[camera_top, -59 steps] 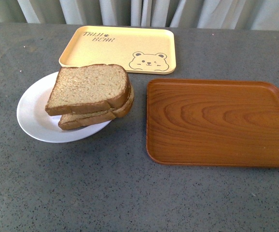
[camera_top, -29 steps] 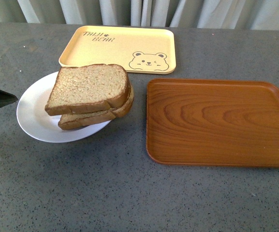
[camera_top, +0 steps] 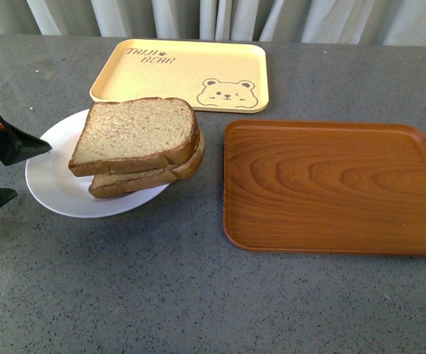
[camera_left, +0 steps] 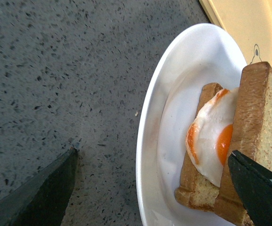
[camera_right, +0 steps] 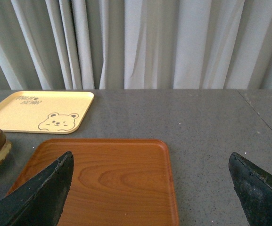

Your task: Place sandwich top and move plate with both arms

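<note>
The sandwich top (camera_top: 135,133), a bare brown slice, lies on a second slice on the white plate (camera_top: 46,184) at the table's left. In the left wrist view a fried egg (camera_left: 211,141) shows between the sandwich top (camera_left: 263,132) and the lower slice (camera_left: 197,188). My left gripper (camera_top: 9,173) is open at the plate's left edge. The plate's rim (camera_left: 147,141) sits between its fingers, with one finger (camera_left: 260,193) short of the bread. My right gripper (camera_right: 150,197) is open and empty on the near side of the brown wooden tray (camera_right: 103,179), and does not show in the front view.
The brown wooden tray (camera_top: 334,188) lies right of the plate. A pale yellow bear-printed tray (camera_top: 179,74) sits behind the plate, near the curtain. The tabletop is grey speckled stone (camera_top: 161,295).
My left gripper has come in from the left edge toward the plate, showing more in each frame. The sandwich, plate and trays have not moved.
</note>
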Tool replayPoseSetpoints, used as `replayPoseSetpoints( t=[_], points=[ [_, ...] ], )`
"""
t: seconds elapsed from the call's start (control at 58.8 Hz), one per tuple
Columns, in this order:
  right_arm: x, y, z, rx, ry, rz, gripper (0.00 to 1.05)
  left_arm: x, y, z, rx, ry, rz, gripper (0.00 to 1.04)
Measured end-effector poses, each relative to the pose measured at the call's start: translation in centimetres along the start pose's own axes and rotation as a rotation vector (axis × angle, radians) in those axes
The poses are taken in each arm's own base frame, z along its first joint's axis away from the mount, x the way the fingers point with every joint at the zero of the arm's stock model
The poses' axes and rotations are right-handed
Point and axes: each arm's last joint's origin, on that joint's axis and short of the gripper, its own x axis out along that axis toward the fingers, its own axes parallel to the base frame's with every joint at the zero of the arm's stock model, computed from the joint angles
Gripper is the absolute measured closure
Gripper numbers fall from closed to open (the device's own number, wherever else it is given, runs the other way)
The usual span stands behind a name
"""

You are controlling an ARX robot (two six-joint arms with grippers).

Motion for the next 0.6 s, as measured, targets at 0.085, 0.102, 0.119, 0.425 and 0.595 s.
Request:
replayPoseSetpoints(
  t=[0.085, 0.102, 0.119, 0.425, 0.595],
  points=[
    [0.0, 0.0, 0.0, 0.000, 0.000, 0.000, 0.09, 0.2, -0.1, 0.0, -0.007, 0.012, -0.006, 0.09],
    [0.0, 0.0, 0.0, 0.000, 0.000, 0.000, 0.09, 0.2, -0.1, 0.0, -0.010, 0.014, -0.007, 0.09],
    [0.0, 0.0, 0.0, 0.000, 0.000, 0.000, 0.09, 0.3, -0.1, 0.0, -0.012, 0.017, -0.009, 0.09],
    [0.0, 0.0, 0.0, 0.000, 0.000, 0.000, 0.09, 0.8, -0.3, -0.1, -0.028, 0.049, -0.023, 0.09],
    [0.0, 0.0, 0.0, 0.000, 0.000, 0.000, 0.09, 1.2, -0.7, -0.1, -0.028, 0.064, -0.028, 0.09]
  ],
)
